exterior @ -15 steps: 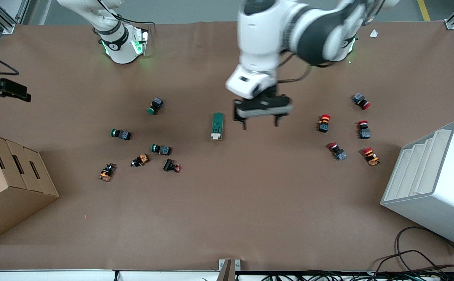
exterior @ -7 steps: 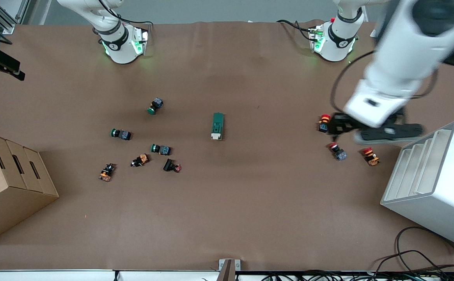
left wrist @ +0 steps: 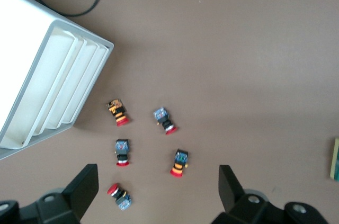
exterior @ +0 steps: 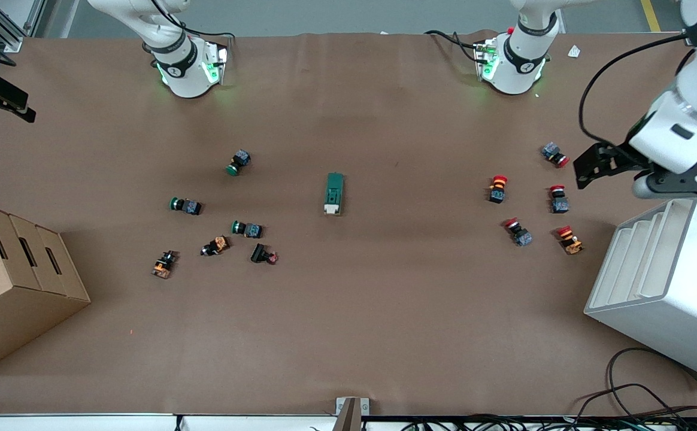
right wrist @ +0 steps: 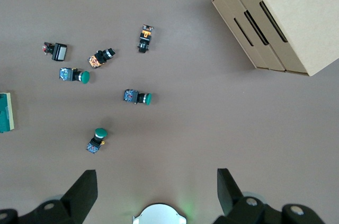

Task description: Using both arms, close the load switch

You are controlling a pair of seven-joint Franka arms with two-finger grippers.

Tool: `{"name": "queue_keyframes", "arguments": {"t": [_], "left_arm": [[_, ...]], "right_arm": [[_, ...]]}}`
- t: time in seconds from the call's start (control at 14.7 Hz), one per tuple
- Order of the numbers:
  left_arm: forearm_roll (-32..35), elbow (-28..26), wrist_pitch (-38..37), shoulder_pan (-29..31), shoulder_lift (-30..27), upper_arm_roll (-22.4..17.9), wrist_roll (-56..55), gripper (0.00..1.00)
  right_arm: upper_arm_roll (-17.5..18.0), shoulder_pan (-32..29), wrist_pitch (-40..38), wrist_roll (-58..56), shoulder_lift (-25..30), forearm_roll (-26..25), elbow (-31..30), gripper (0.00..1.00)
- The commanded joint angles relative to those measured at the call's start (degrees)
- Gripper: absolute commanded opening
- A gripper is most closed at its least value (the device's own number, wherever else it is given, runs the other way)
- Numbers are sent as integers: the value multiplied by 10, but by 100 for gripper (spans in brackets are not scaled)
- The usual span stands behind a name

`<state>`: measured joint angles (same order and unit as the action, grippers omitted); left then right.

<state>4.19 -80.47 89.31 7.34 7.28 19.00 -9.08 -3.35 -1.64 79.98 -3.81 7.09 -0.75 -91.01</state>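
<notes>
The load switch (exterior: 335, 193), a dark-green block with a cream end, lies alone on the brown mat at the table's middle. It also shows at the edge of the left wrist view (left wrist: 335, 159) and of the right wrist view (right wrist: 5, 112). My left gripper (exterior: 606, 164) is open and empty, up in the air toward the left arm's end, over the red-capped buttons (left wrist: 180, 162) and by the white rack; its pads (left wrist: 85, 189) stand wide apart. My right gripper (right wrist: 157, 192) is open and empty, high above its own base (right wrist: 159, 214); only a black part of it (exterior: 4, 99) shows in the front view.
Several red-capped push-buttons (exterior: 497, 188) lie toward the left arm's end. Green-capped ones (exterior: 185, 206) and orange-black ones (exterior: 215, 245) lie toward the right arm's end. A cardboard box (exterior: 13, 281) and a white slotted rack (exterior: 672, 281) stand at the table's ends. Cables (exterior: 654, 395) lie by the rack.
The left arm has swung away from beside the load switch to the left arm's end, past the red buttons toward the rack. The right gripper has shifted slightly. The switch has not moved.
</notes>
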Motion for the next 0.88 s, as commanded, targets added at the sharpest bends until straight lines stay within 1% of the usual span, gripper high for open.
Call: {"name": "queue_keyframes", "arguments": {"t": [0.0, 0.2, 0.34, 0.41, 0.61, 0.82], "left_arm": [[-37, -41, -12, -32, -40, -76, 80, 100], [-48, -95, -12, -36, -85, -98, 111, 100], [-48, -129, -12, -58, -115, -112, 111, 100], [-48, -137, -12, -70, -124, -117, 111, 100], [-48, -141, -17, -101, -134, -155, 112, 100], [-47, -134, -35, -108, -136, -159, 112, 100]], "right_arm": [[11, -15, 1, 6, 5, 11, 4, 100], [12, -12, -3, 13, -8, 12, 24, 100], [12, -11, -8, 16, -15, 13, 32, 100], [12, -11, -8, 17, -16, 18, 32, 100], [12, -11, -9, 17, -17, 21, 36, 100], [12, -11, -10, 17, -17, 21, 35, 100]]}}
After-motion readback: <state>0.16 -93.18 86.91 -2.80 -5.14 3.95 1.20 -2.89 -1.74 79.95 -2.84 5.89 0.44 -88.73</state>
